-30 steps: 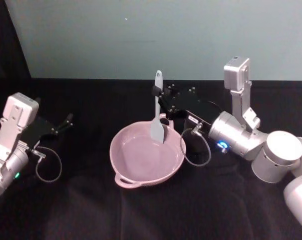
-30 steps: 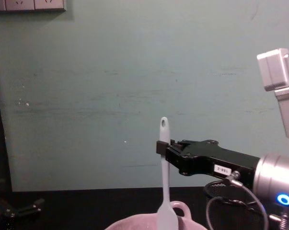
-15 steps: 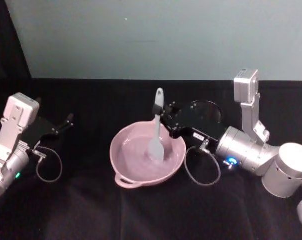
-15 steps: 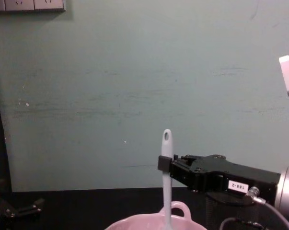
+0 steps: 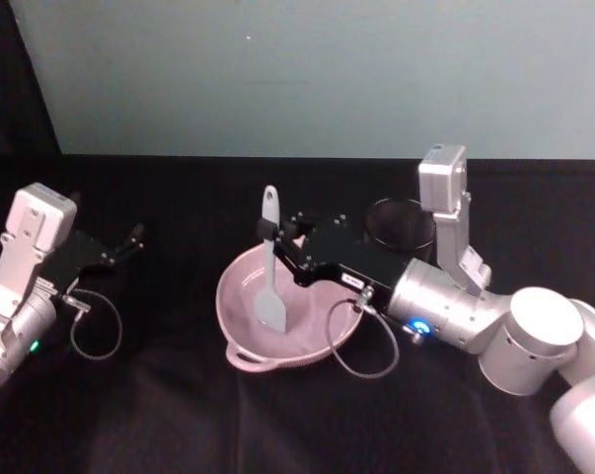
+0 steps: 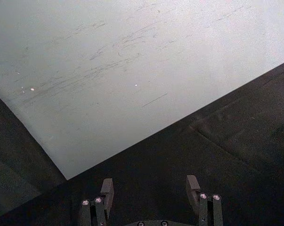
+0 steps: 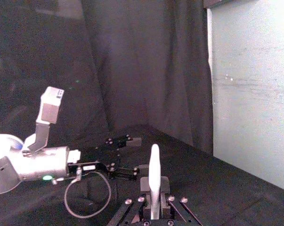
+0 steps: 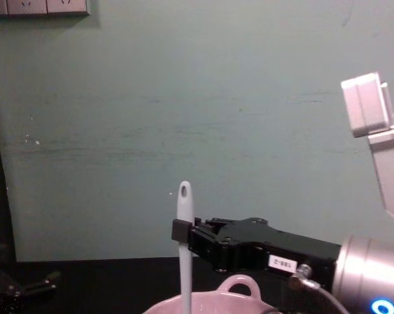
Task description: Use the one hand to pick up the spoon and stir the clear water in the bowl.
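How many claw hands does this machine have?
2. The right gripper, near the middle, is shut on the spoon, whose blade is down in the bowl. The left gripper sits open at the table's left side, holding nothing.

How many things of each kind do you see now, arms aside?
Bowls: 1, the pale pink glossy bowl.
Spoons: 1, the white plastic spoon, blade in the bowl, gripped by the right end effector.
Cups: 1, the black wire-mesh cup.
Total: 3.
Left end effector parked at left.
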